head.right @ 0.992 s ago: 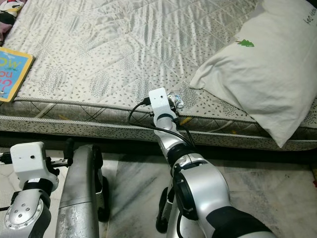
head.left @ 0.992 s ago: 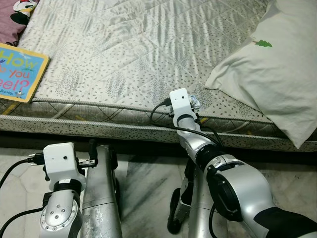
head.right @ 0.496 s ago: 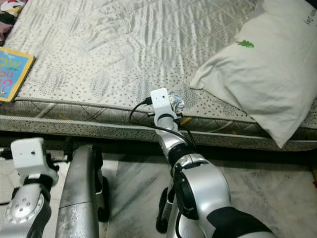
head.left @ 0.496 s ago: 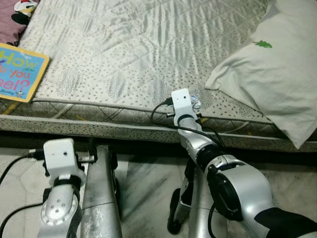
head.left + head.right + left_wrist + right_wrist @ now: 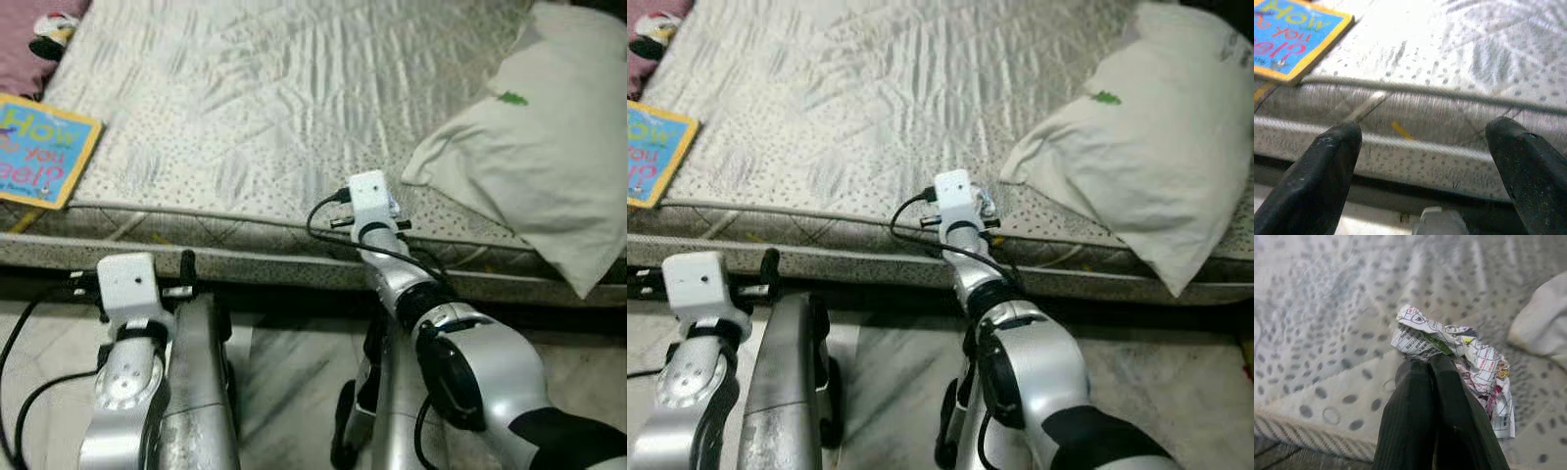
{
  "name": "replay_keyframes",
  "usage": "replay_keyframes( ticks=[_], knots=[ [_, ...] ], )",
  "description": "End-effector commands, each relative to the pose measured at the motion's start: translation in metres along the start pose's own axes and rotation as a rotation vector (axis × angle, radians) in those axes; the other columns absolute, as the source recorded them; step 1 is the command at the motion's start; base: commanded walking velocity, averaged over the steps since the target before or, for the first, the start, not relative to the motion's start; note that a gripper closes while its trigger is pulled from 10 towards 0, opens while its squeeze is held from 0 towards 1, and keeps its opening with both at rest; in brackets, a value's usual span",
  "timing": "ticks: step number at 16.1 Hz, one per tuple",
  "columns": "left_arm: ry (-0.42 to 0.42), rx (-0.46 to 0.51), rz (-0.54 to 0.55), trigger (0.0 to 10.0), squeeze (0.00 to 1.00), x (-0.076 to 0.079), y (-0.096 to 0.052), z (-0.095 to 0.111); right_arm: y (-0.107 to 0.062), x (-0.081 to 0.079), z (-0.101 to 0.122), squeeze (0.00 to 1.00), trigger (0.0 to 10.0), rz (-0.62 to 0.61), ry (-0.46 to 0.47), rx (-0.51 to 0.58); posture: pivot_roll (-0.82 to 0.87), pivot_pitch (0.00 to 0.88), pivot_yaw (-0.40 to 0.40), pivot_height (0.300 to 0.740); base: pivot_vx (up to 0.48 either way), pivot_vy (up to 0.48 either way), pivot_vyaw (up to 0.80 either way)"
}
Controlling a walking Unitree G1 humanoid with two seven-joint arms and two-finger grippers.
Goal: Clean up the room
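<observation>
Right claw (image 5: 1430,364) is clenched on a crumpled paper wad (image 5: 1449,347), at the near edge of the mattress (image 5: 255,108), just beside the pillow (image 5: 529,166) corner. In the right wrist view the fingers (image 5: 1415,416) are pressed together with the paper bunched at and past the tips, so you're pinching only its near edge. Most of the wad hangs free beyond the claw.

Risks from here:
- Thin grip. Swing the arm away from the mattress fast and the paper can tear or slide out. It would likely land in the dark gap below the mattress edge, a hard spot to reach.
- I can't tell whether the wad is lifted or touching the mattress. If it's touching, dragging it sideways could snag it on the quilted cover and peel it loose.
- The cable on the right wrist sits close to the mattress edge. A twisting retreat could catch it there.
- Pillow corner is near the wad. Pull out towards the pillow and you nudge it.

Left claw (image 5: 1420,161) is released, fingers spread wide, empty, low in front of the mattress side. The picture book (image 5: 44,152) lies on the mattress at its near edge, on the left, well apart from the wad. Watch that the left arm doesn't bump the mattress side if you turn the body.

Suggest you lift straight up off the mattress first, slowly, then back away.
</observation>
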State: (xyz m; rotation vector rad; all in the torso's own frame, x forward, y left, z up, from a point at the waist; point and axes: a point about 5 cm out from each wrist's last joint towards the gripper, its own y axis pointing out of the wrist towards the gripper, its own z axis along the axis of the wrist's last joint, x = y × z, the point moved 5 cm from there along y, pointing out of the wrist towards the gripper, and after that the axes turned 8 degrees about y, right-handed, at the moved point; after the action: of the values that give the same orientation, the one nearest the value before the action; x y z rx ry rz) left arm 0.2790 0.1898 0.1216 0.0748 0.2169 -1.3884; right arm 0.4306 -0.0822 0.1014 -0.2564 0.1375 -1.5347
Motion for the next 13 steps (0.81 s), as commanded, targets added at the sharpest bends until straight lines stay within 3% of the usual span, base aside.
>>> replay_keyframes(
  ticks=[1,5,9,13],
  knots=[
    [0.000,-0.001,-0.017,10.0,0.00,0.003,0.001,-0.003,0.001,0.004,0.004,0.00,0.0,0.000,0.034,0.010,0.22,0.106,-0.126,0.529,0.000,0.000,0.00],
    [-0.004,0.030,-0.016,10.0,0.00,0.008,0.014,-0.001,-0.001,0.004,0.007,0.00,0.0,0.076,0.155,0.069,0.18,0.042,-0.099,0.529,0.000,0.000,0.00],
    [-0.026,0.031,-0.041,10.0,0.00,0.018,0.022,-0.005,-0.009,0.006,0.000,0.00,0.0,0.160,0.245,0.138,0.11,0.053,-0.072,0.529,0.000,0.000,0.00],
    [-0.037,0.023,-0.084,10.0,0.00,0.030,0.022,-0.009,-0.030,-0.008,-0.026,0.00,0.0,0.260,0.282,0.144,0.08,0.063,-0.049,0.529,0.000,0.000,0.00]
  ],
)
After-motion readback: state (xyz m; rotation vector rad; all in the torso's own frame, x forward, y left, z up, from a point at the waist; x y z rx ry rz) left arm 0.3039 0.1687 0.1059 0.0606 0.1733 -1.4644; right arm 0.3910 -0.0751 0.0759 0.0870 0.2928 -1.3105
